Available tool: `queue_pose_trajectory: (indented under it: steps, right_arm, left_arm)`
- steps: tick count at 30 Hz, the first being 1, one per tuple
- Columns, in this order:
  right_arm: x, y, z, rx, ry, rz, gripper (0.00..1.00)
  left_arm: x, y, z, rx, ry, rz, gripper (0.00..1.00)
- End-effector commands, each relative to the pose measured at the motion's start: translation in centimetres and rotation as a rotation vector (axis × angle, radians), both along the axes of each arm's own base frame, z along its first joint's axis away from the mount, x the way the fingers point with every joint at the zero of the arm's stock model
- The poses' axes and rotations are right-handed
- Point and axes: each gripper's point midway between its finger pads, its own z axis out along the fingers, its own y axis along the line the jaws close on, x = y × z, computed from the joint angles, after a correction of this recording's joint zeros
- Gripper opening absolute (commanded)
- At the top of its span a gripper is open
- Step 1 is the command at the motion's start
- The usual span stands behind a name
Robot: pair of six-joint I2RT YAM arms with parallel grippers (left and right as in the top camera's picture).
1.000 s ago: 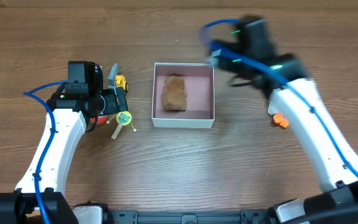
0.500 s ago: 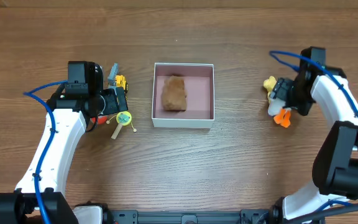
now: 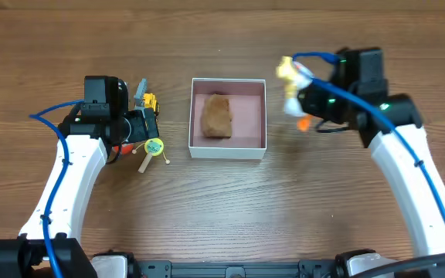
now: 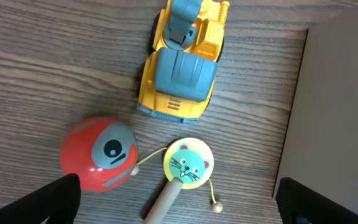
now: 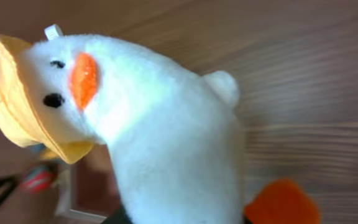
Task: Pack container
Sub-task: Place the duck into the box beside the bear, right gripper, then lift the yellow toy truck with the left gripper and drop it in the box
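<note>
Wood-grain table (image 3: 222, 224) seen from overhead: the container (image 3: 228, 152) sits at centre, open side up, with a brown lump (image 3: 216, 116) on its pink floor. Just right of its far right corner, the right gripper (image 3: 306, 106) pinches a white duck (image 3: 290, 94) in a yellow hat. The duck is blurred and beside the container, not over it. Left of the container lie a yellow digger (image 3: 148, 101), a red ball (image 3: 126, 145) and a cat-face rattle (image 3: 154, 147), close together. In the left wrist view the left gripper (image 4: 179, 202) has its jaws spread wide, dark tips in the bottom corners, gripping nothing. The rattle's handle lies between them, the ball just left of the rattle's head and the digger just above it. The container's white wall fills the right edge. In the right wrist view the duck fills most of the frame and hides the jaws. The container's corner and the ball show dimly at lower left.
</note>
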Motion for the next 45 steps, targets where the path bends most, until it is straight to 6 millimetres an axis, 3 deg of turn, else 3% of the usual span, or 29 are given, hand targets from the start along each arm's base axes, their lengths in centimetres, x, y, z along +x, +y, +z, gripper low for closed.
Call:
queue_pose_trajectory:
  steps: [1, 3, 5, 8, 9, 10, 11, 12, 15, 18, 21, 23, 24, 26, 28, 30, 31, 34, 40, 43, 45]
  right_arm:
    - [-0.3, 5.1, -1.1, 0.006, 0.017, 0.008, 0.05]
    - [0.3, 8.0, -4.1, -0.03, 0.053, -0.047, 0.04]
    - [1.2, 8.4, -7.2, -0.074, 0.095, -0.157, 0.04]
    - [2.4, 9.4, -10.7, -0.086, 0.126, -0.155, 0.04]
    - [2.5, 9.4, -11.5, -0.096, 0.141, -0.154, 0.07]
    - [2.5, 9.4, -12.0, -0.102, 0.149, -0.154, 0.24]
    - [2.6, 9.5, -11.9, -0.112, 0.133, -0.13, 0.49]
    - [2.9, 9.6, -11.6, -0.13, 0.106, -0.086, 0.64]
    - [3.7, 9.9, -8.6, -0.145, 0.001, 0.0, 0.72]
    - [3.9, 9.4, -1.9, -0.087, -0.14, -0.001, 0.82]
    - [3.3, 5.1, 3.3, -0.05, -0.217, -0.089, 0.83]
    - [2.5, -0.3, 5.0, -0.065, -0.207, -0.198, 0.87]
    - [2.0, -3.1, 5.2, -0.079, -0.186, -0.259, 0.9]
    - [0.9, -6.7, 4.3, -0.11, -0.114, -0.34, 0.92]
    - [-0.1, -8.5, 2.9, -0.136, -0.04, -0.38, 0.93]
    - [-1.0, -8.9, 1.9, -0.154, 0.014, -0.383, 0.93]
    - [-1.3, -9.0, 1.6, -0.159, 0.03, -0.382, 0.93]
    - [-2.1, -9.1, 1.0, -0.172, 0.069, -0.379, 0.93]
    - [-2.9, -8.7, 0.6, -0.164, 0.109, -0.363, 0.93]
    - [-2.9, -8.5, 0.6, -0.151, 0.112, -0.354, 0.93]
    - [-2.9, -8.4, 0.6, -0.149, 0.113, -0.352, 0.93]
  left_arm:
    - [0.6, -0.4, 0.7, 0.0, -0.024, -0.032, 1.0]
    - [0.6, -0.4, 0.7, 0.0, -0.024, -0.032, 1.0]
    - [0.6, -0.4, 0.7, 0.001, -0.024, -0.031, 1.0]
    - [0.6, -0.4, 0.7, 0.001, -0.024, -0.031, 1.0]
    - [0.6, -0.4, 0.7, 0.001, -0.024, -0.031, 1.0]
    - [0.6, -0.4, 0.7, 0.001, -0.024, -0.031, 1.0]
    - [0.6, -0.4, 0.7, 0.001, -0.024, -0.031, 1.0]
    - [0.7, -0.4, 0.7, 0.0, -0.026, -0.031, 1.0]
    - [0.8, -0.4, 0.8, -0.016, -0.027, -0.001, 1.0]
    - [0.6, -0.6, 0.7, -0.025, -0.021, -0.002, 1.0]
    - [0.2, -1.9, 1.0, -0.095, -0.004, -0.039, 1.0]
    - [0.5, -2.2, 2.6, -0.097, -0.014, -0.075, 1.0]
    - [1.1, -2.4, 4.0, -0.089, -0.041, -0.117, 0.99]
    - [2.3, -1.3, 6.0, -0.005, -0.09, -0.112, 0.95]
    - [3.1, 0.8, 6.8, 0.106, -0.119, -0.055, 0.96]
    - [4.0, 1.5, 6.8, 0.153, -0.141, -0.065, 0.94]
    - [4.2, 1.5, 6.3, 0.16, -0.132, -0.078, 0.93]
    - [5.2, 1.3, 2.2, 0.151, -0.038, -0.103, 0.85]
    - [7.5, 0.6, -5.5, 0.129, 0.083, -0.138, 0.91]
    - [8.4, 0.2, -6.4, 0.126, 0.064, -0.168, 0.9]
    - [8.9, 0.1, -6.5, 0.126, 0.046, -0.184, 0.8]
